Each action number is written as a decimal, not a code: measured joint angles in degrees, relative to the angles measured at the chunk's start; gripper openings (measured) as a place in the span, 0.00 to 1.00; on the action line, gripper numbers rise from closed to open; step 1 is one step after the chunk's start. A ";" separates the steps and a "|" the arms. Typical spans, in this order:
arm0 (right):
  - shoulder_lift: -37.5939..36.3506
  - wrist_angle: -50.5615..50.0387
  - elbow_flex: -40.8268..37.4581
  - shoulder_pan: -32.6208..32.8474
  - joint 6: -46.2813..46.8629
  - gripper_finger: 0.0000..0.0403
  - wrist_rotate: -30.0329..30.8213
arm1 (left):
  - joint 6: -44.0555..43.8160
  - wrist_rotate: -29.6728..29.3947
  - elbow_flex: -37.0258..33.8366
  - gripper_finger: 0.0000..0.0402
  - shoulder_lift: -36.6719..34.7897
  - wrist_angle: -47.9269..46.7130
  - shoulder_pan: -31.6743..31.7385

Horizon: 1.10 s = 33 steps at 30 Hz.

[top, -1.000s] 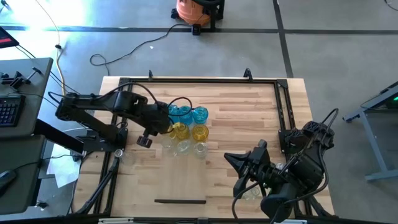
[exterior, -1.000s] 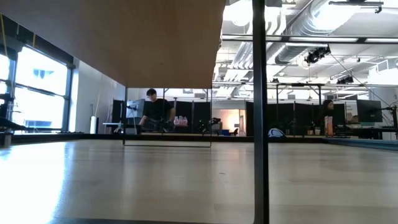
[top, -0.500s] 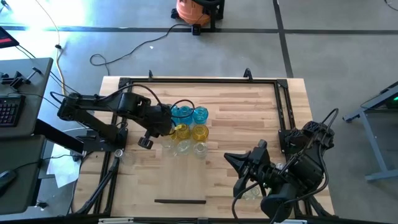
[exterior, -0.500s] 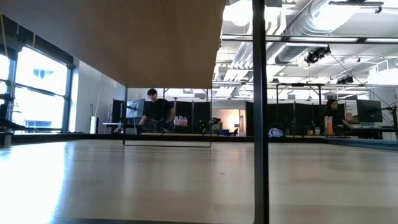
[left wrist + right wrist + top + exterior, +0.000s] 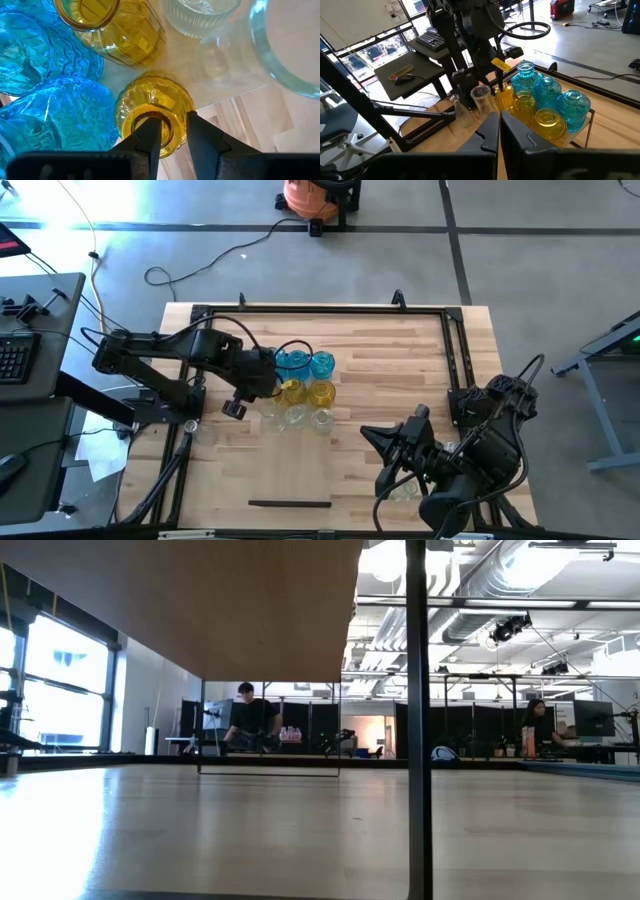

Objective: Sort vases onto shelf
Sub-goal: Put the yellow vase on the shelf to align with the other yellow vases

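Between our left gripper [image 5: 167, 131] jaws: yellow vase [image 5: 152, 111], rim straddled, fingers parted, just released, cluster touching alongside. We judge opening further and backing away best. Right gripper [image 5: 500, 131] clenched, empty.

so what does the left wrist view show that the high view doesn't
Only the left wrist view: the left hand close up, one finger inside the mouth of a yellow vase and one outside its rim. Only the high view: the whole table, the right hand waiting near the right edge, and the floor around. Both: the cluster of blue, yellow and clear vases.
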 joint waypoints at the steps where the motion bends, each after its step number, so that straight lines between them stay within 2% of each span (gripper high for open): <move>1: 0.00 0.00 0.00 0.00 -0.02 0.00 0.00 | 0.00 0.00 -0.02 0.21 -0.01 0.00 0.00; 18: 0.00 0.02 0.01 0.00 0.11 0.00 0.00 | -0.04 0.13 0.26 0.41 0.09 -0.21 0.00; 33: 0.00 0.00 0.01 0.00 -0.06 0.00 0.00 | -0.02 -0.47 3.02 0.44 -0.22 -0.31 0.00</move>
